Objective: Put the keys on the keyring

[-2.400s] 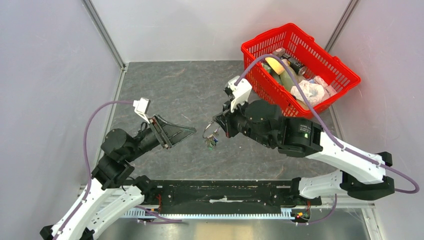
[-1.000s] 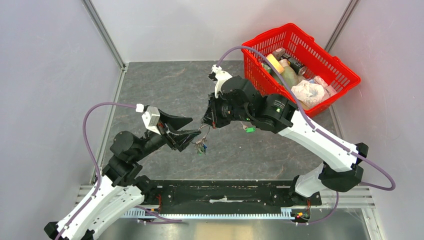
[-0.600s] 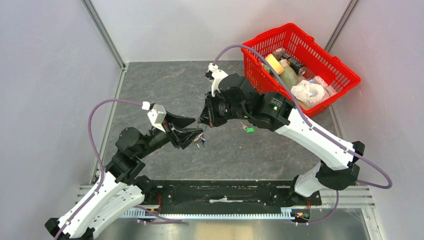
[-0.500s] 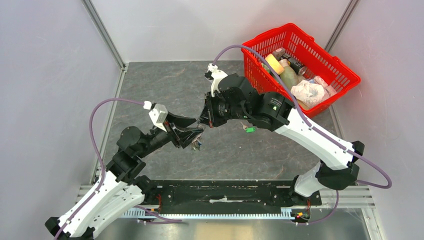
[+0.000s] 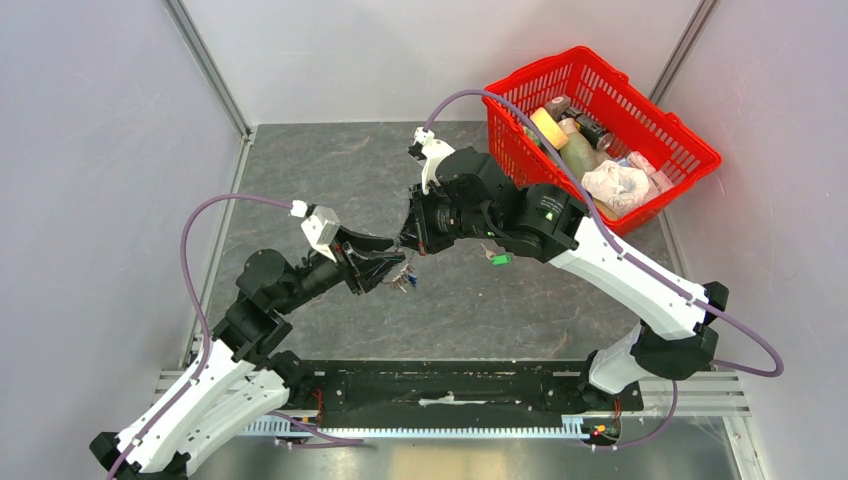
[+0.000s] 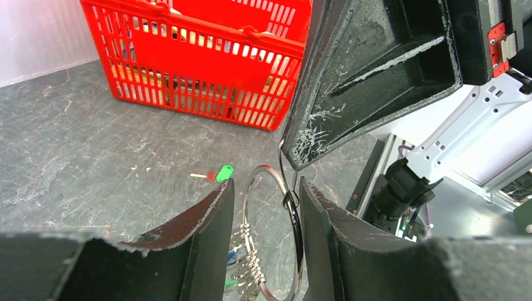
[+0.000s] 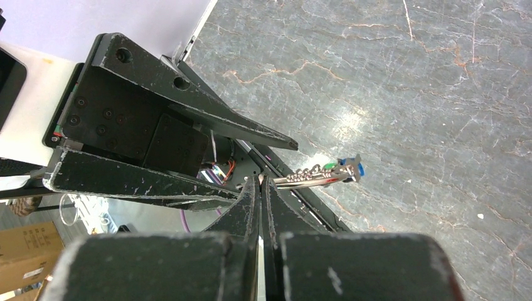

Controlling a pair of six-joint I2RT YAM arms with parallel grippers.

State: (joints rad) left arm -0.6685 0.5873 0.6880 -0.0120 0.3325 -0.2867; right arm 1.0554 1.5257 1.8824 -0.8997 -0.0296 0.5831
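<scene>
The keyring [image 6: 271, 168] is a thin silver ring held in mid-air above the table. Several keys [image 5: 403, 281] with blue and green heads hang threaded on it, also in the right wrist view [image 7: 339, 169]. My right gripper [image 5: 410, 247] is shut on the ring's top edge, its tips [image 7: 260, 179] pinched together. My left gripper [image 5: 398, 262] has its fingers on either side of the ring [image 6: 266, 183], the right finger touching the wire. One loose green-headed key [image 5: 500, 258] lies on the table, also in the left wrist view [image 6: 219, 174].
A red basket [image 5: 533, 72] holding bottles and a crumpled bag stands at the back right, and shows in the left wrist view [image 6: 201, 94]. Grey walls close in the left, back and right sides. A black rail runs along the near edge [image 5: 450, 395].
My right arm carried the ring and keys leftward, then held still. My left gripper moved up to the ring and its fingers closed in around it.
</scene>
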